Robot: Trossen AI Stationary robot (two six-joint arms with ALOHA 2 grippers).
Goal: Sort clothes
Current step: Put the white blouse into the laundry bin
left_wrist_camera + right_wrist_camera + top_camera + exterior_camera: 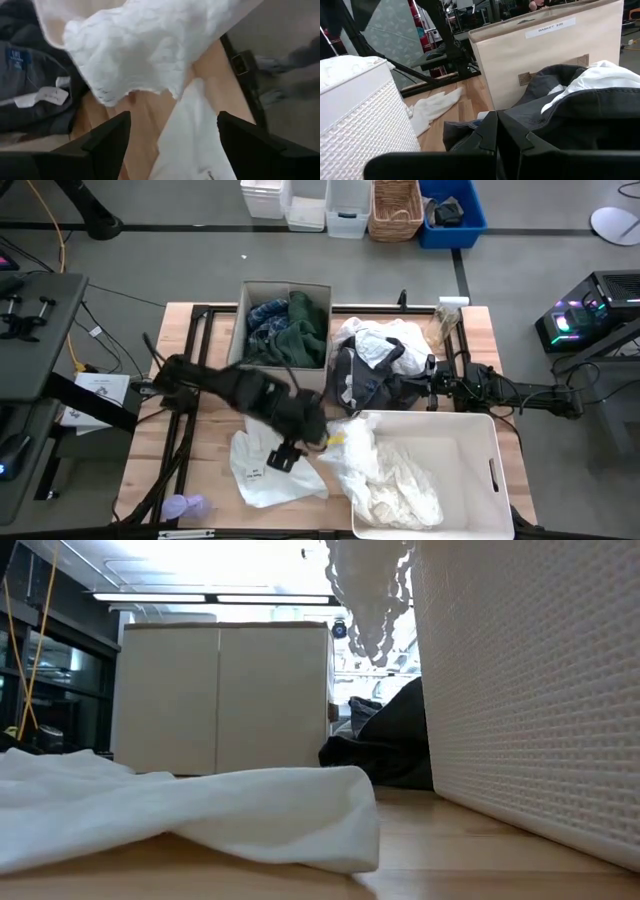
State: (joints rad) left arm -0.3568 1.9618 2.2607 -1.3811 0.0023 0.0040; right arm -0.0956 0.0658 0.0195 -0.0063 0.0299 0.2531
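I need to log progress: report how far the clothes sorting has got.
Done: white lacy pieces lie in the white basket; green and plaid garments fill the beige box. In hand: left gripper, fingers open, over a white garment. Left: that garment and the dark pile by the right gripper.

Robotics lab: concrete floor [180,265], RGB-lit computer [583,315], storage bins [300,202].

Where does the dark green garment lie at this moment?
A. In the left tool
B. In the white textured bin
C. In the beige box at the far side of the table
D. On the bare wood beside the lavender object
C: the high view shows the dark green garment inside the beige box, beside the plaid shirt.
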